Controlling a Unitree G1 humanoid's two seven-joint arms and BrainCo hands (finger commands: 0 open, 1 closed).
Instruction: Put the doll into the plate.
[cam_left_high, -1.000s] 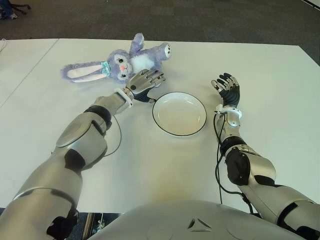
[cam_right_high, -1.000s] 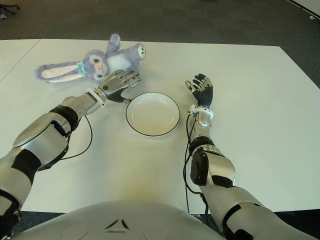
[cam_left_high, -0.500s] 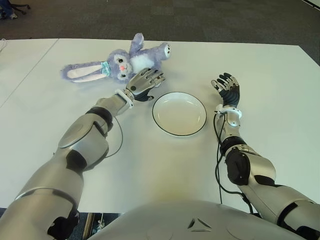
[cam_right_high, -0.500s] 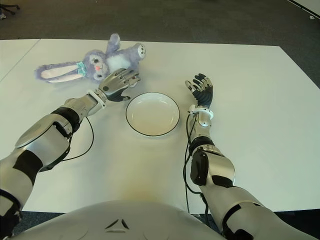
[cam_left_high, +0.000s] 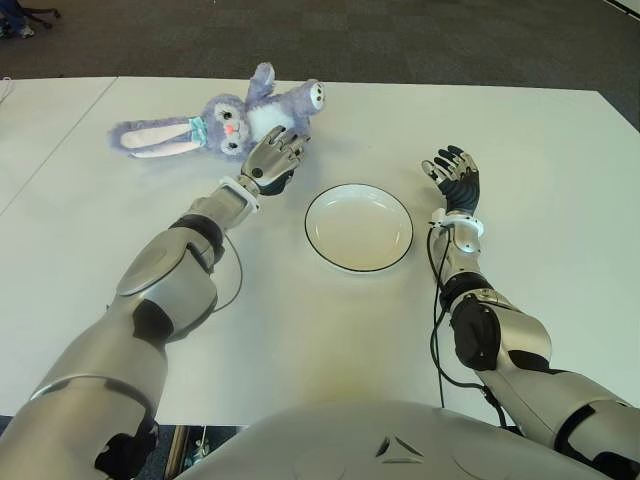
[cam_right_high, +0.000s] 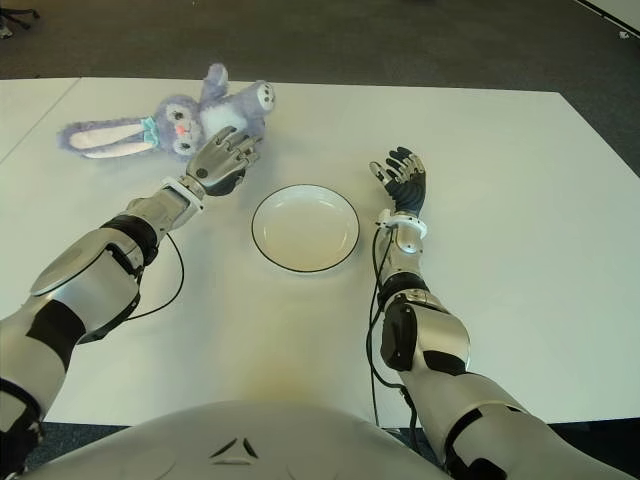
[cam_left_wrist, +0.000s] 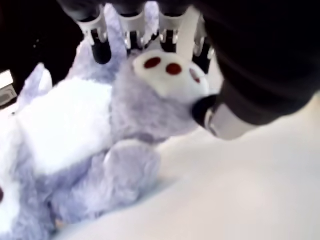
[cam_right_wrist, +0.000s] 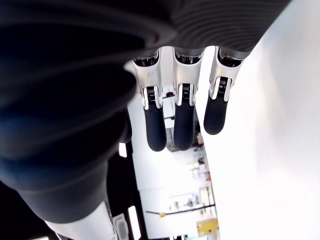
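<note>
The doll, a purple plush bunny with long ears, lies on its back at the far left of the white table. My left hand hovers over its legs with fingers spread, open. In the left wrist view the fingertips reach past the doll's white-soled foot without closing on it. The white plate with a dark rim stands empty to the right of that hand. My right hand is held open, palm facing left, to the right of the plate.
The table's far edge runs just behind the doll, with dark carpet beyond it. A seam in the tabletop runs along the left. A thin black cable hangs by my left forearm.
The doll has shifted left and farther away. My left hand has followed it up and to the left, away from the plate. The right hand has not moved.
</note>
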